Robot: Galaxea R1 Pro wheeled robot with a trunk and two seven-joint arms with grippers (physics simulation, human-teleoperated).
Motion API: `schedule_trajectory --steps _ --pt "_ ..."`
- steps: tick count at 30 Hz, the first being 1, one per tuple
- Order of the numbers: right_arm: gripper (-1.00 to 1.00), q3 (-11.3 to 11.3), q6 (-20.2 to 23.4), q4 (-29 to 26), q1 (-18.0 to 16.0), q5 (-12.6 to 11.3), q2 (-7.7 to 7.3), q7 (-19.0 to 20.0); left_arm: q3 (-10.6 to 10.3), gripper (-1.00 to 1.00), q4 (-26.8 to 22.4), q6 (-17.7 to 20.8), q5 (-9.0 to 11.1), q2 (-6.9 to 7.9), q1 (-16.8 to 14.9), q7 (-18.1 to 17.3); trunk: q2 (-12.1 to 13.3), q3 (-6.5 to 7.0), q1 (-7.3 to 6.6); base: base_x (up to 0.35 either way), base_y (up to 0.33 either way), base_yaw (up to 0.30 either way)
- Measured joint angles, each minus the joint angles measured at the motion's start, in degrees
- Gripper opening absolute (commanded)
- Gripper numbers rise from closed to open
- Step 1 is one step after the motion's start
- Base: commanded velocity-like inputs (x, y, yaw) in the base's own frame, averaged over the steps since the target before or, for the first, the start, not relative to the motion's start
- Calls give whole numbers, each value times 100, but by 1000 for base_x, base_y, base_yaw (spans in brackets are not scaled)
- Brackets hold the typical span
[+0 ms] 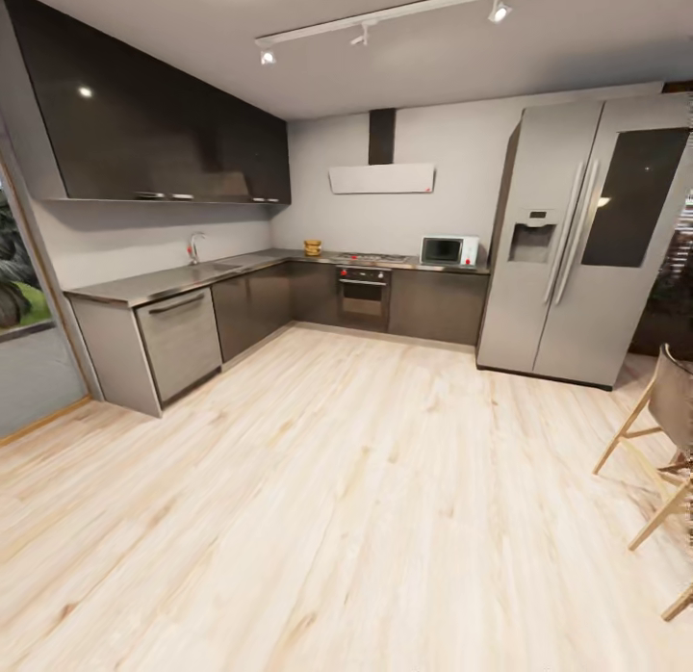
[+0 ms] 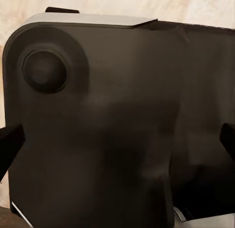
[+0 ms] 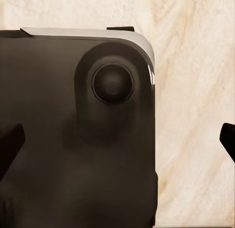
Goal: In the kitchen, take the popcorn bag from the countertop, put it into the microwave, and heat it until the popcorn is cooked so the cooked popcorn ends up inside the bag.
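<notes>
Small tan-brown ridged popcorn bag (image 1: 313,247) on long grey metallic countertop (image 1: 173,280) left of hob — white boxy microwave (image 1: 449,250) beside fridge — both grippers' fingers (image 2: 10,144) (image 3: 10,142) spread wide, empty.

Far wall: popcorn bag (image 1: 313,247) on countertop (image 1: 192,277), left of hob (image 1: 371,258) | microwave (image 1: 449,250) right of hob, beside fridge (image 1: 577,239) | sink (image 1: 214,266), probably, along left run

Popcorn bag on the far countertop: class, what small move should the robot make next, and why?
Probably drive forward across the wood floor toward the popcorn bag. It sits far off on the countertop, left of the microwave, well beyond either arm's reach.
</notes>
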Motion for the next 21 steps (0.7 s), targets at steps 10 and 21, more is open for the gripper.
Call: schedule_trajectory --steps 10,21 --pt "100 4 4 -1 0 0 0 0 1 100 9 2 25 72 0 3 0 0 0 0 0 -188" --pt "100 5 6 1 0 0 0 0 7 100 -2 2 26 87 0 4 0 0 0 0 0 -188"
